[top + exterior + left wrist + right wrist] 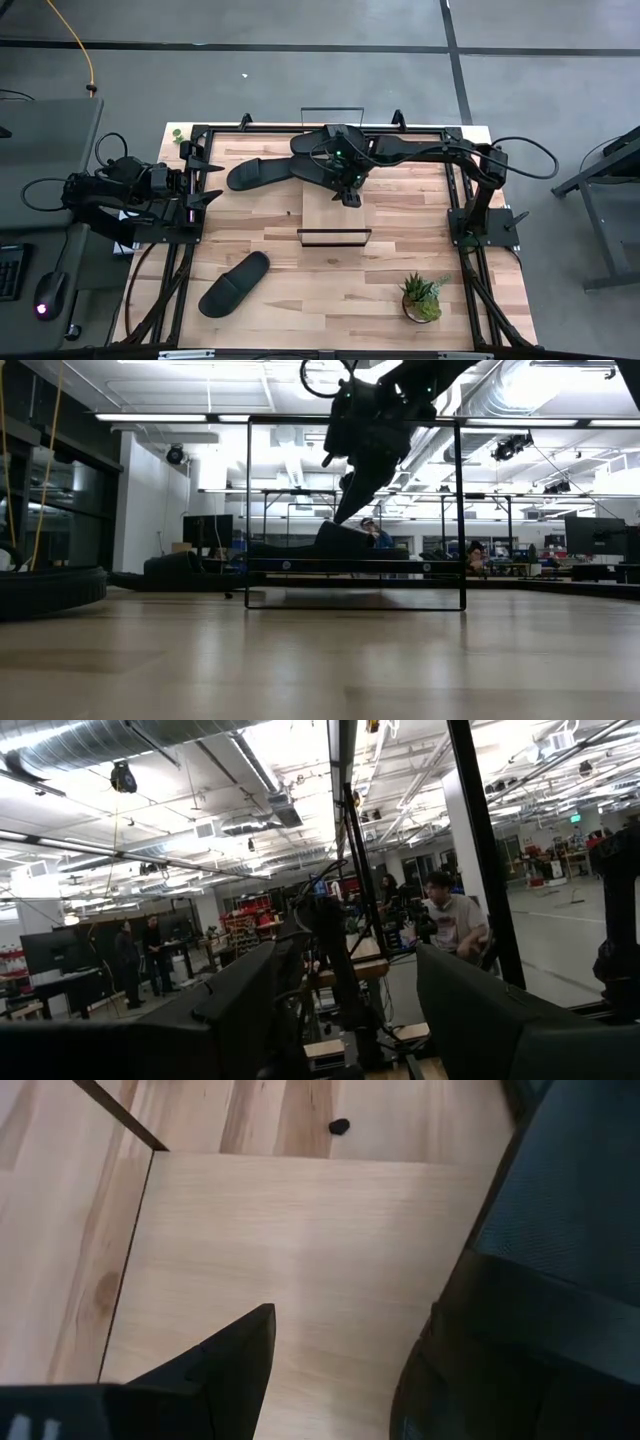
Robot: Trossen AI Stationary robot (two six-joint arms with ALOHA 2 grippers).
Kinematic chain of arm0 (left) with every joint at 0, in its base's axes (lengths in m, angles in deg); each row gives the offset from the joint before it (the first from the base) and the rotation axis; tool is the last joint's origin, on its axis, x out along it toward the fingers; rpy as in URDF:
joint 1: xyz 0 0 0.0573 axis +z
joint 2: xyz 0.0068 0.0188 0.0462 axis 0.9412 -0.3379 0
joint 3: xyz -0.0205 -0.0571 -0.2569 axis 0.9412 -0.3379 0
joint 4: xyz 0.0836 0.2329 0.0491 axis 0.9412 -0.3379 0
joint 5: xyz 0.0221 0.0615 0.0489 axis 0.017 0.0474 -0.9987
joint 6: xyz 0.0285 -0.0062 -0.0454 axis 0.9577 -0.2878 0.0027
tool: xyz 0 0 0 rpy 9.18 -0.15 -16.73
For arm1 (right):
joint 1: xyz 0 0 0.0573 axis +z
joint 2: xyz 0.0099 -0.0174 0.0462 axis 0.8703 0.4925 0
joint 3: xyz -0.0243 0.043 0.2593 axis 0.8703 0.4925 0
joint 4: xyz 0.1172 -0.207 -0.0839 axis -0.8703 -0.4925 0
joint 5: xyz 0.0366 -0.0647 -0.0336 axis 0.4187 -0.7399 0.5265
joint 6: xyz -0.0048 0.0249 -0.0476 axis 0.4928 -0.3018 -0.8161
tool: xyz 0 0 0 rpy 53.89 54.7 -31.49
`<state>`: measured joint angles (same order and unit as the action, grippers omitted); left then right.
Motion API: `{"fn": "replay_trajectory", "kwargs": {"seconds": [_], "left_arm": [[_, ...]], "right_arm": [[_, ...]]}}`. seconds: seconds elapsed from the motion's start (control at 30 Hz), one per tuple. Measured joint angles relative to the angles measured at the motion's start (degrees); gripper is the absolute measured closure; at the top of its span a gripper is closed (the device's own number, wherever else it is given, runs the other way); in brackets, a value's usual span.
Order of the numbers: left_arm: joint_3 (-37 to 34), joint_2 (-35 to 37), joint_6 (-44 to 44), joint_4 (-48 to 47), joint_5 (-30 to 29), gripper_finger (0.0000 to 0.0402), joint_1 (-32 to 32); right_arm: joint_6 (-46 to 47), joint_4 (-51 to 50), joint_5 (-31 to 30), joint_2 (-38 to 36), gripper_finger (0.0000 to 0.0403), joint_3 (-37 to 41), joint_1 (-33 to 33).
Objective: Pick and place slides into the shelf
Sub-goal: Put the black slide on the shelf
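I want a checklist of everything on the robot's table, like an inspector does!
Surface: wooden table.
Job's things: shelf mid-table; one slide lies at the near left, one slide left of the shelf, apart from it.
Clutter: potted plant near right.
Grippers: right gripper open, empty, above the shelf; left gripper open at the left edge.
Cables: yellow cable on the floor.
Surroundings: seated person behind.

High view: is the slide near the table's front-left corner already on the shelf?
No. That slide lies on the bare tabletop, apart from the shelf, which sits farther back at the middle.
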<state>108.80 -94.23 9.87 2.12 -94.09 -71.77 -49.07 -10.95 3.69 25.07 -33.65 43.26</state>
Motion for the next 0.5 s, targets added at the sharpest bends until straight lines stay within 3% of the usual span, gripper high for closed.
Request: {"fn": "replay_trajectory", "kwargs": {"seconds": [0.5], "left_arm": [[0.0, 0.0, 0.0, 0.0, 0.0, 0.0179, 0.0]], "right_arm": [[0.6, 1.8, -3.5, 0.0, 0.0146, 0.0, -3.2]]}}
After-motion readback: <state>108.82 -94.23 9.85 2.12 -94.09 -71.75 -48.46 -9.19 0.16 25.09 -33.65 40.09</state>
